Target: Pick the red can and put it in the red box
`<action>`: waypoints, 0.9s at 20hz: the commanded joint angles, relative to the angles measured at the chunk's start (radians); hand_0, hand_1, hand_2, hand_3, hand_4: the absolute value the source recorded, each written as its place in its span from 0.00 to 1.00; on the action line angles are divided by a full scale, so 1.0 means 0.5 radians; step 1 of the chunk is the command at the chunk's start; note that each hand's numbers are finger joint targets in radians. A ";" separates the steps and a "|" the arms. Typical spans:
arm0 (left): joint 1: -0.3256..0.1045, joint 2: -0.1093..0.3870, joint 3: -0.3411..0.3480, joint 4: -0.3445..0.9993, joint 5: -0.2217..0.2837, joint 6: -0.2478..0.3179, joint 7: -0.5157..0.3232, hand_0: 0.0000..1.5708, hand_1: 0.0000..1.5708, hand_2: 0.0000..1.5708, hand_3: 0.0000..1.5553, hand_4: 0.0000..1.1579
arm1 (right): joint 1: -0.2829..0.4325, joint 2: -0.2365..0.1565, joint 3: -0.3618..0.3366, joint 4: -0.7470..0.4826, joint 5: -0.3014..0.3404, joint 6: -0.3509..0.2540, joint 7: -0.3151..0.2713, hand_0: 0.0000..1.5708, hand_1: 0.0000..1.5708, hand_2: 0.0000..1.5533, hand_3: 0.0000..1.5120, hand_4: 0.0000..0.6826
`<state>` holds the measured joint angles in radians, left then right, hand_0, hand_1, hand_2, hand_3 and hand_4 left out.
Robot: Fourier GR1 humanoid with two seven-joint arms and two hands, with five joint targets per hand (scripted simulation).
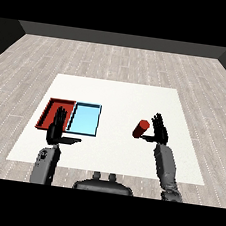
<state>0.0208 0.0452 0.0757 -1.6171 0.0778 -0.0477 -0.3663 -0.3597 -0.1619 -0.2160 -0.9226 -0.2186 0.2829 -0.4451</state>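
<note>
The red can [140, 129] stands upright just left of the open, empty right hand [159, 130], far nearer than the left hand [57, 128].

A bare test room rather than a home or shop: a plain white table [117, 93] stands alone on a grey wood-plank floor [117, 60] with dark blank walls [119, 39] behind it.

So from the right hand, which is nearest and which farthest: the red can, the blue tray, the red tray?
1. Red can, just left of the right hand.
2. Blue tray, across the table to the left.
3. Red tray, farthest left, beyond the blue one.
</note>
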 commanded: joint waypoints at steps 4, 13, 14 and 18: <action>0.003 0.039 0.034 -0.023 0.033 -0.031 0.047 0.00 0.00 0.00 0.00 0.00 | -0.075 0.040 0.018 0.153 -0.016 -0.051 -0.038 0.00 0.00 0.00 0.00 0.00; 0.092 -0.005 0.009 0.012 -0.005 -0.037 -0.134 0.00 0.00 0.00 0.00 0.00 | 0.013 0.104 0.087 0.134 -0.010 -0.061 -0.122 0.00 0.00 0.00 0.00 0.00; 0.097 0.011 0.020 -0.067 0.029 -0.041 -0.043 0.00 0.00 0.00 0.00 0.00 | -0.247 -0.018 -0.022 0.620 0.014 0.011 -0.293 0.00 0.00 0.00 0.00 0.00; 0.065 -0.085 -0.082 0.080 -0.067 0.063 -0.166 0.00 0.00 0.00 0.00 0.00 | -0.213 0.042 0.002 0.397 -0.066 -0.025 -0.126 0.00 0.00 0.00 0.00 0.00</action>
<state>0.0319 0.0403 0.0767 -1.6055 0.0787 -0.0495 -0.3957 -0.4562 -0.1354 -0.2068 -0.7080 -0.2250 0.2628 -0.5371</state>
